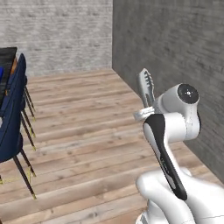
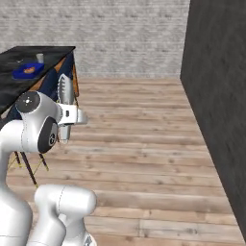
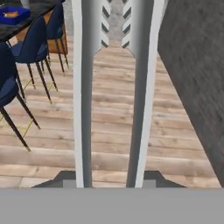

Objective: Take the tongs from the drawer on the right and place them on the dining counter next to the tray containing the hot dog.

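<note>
My gripper [image 3: 110,181] is shut on the tongs [image 3: 83,87], whose two long grey arms run up the hand view to scalloped tips. From the base, the tongs [image 1: 146,84] [image 2: 65,88] stand upright above the white hand, over the wooden floor. The dining counter [image 2: 54,52] [image 3: 38,7] lies ahead to the left, a black veined top. On it sits the small blue tray [image 2: 21,73] [image 3: 16,16] with the orange hot dog [image 2: 30,70] [image 3: 10,13]. The gripper is well short of the counter. The drawer is out of view.
Dark blue chairs [image 1: 12,109] [image 3: 31,40] line the counter's near side on thin legs. A dark grey wall [image 1: 175,43] [image 2: 216,96] closes the right. A small cup [image 2: 40,58] stands behind the tray. Wooden floor stretches open ahead to a brick wall.
</note>
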